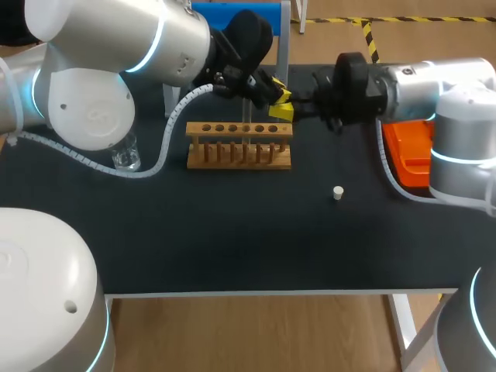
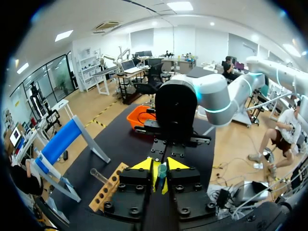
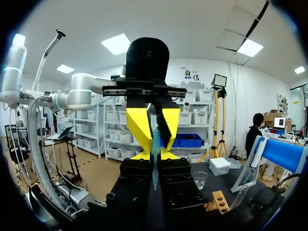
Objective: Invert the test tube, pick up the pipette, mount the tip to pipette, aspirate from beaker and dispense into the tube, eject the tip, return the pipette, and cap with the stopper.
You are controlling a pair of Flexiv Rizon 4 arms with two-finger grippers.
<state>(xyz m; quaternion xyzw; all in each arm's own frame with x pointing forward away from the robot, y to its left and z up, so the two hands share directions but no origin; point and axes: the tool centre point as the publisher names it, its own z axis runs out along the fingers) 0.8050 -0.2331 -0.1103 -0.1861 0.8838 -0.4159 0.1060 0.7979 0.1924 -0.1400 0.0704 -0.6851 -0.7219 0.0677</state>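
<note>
Black table (image 1: 232, 248) fills the head view. Left arm (image 1: 116, 46) & right arm (image 1: 442, 85) meet above its far side, just behind the wooden rack (image 1: 239, 145). Orange tray (image 1: 411, 147) lies below the right arm, and the glass beaker (image 1: 124, 155) is partly hidden by the left arm. The head view does not show what is btw. the yellow tips. In the left wrist view, the left gripper (image 2: 160, 168) pinches a teal pipette (image 2: 162, 172). In the right wrist view, the right gripper (image 3: 155, 161) is pressed on the same pipette, opposite the left one. Test tube (image 2: 98, 176) leans in the rack, seen in all three views. White stopper (image 1: 338, 192) stands alone on the table, apart from the rack, seen in the head view only.
</note>
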